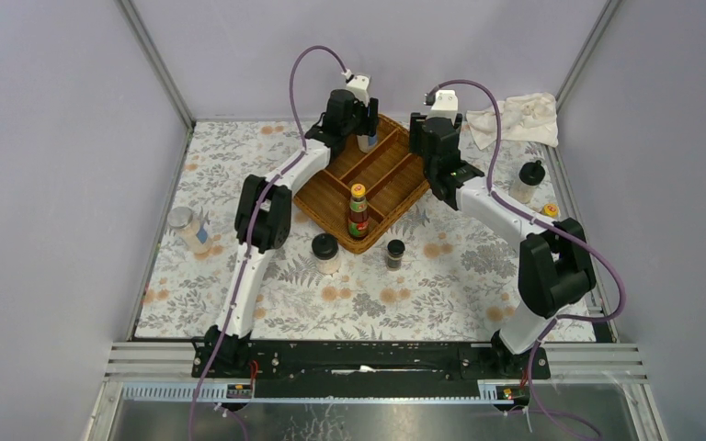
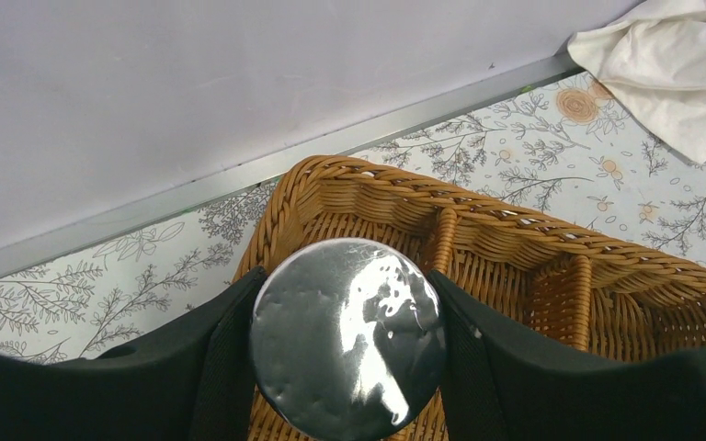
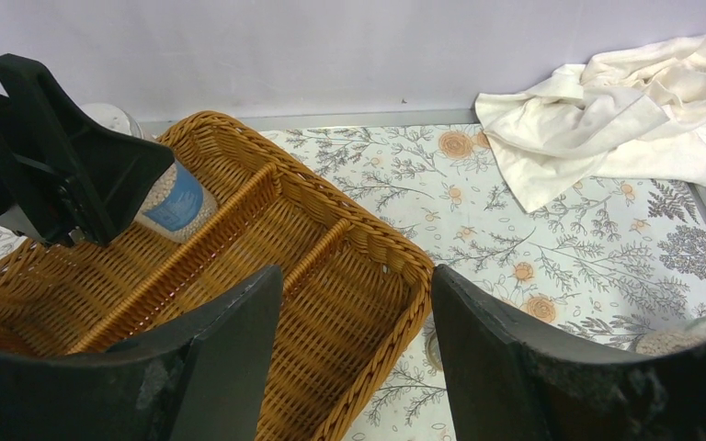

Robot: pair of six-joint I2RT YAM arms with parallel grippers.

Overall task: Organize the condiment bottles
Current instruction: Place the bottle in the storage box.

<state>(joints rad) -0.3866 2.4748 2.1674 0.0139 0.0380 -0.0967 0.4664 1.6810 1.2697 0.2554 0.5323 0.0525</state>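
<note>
While the left gripper (image 1: 365, 127) is closed on a white shaker (image 3: 175, 197) with a blue label, gripped at the sides below its silver cap, the shaker is held at the far corner of the wicker tray (image 1: 324, 224). Whether its base touches the tray floor cannot be told. The right gripper (image 3: 354, 280) is held open above the tray's right edge, with nothing between its fingers. A red-labelled sauce bottle (image 1: 358, 211) with a yellow cap is stood upright in the tray's near compartment. Just outside the near rim, a wide black-lidded jar (image 1: 324, 250) and a smaller dark jar (image 1: 394, 254) are set on the flowered table cover (image 1: 423, 289). A second shaker (image 1: 189, 228) is seen well apart at the left. Near the right edge, a black-capped bottle (image 1: 530, 180) and a yellow-capped bottle (image 1: 549, 211) are placed. A crumpled white cloth (image 1: 518, 116) is left in the far right corner.
</note>
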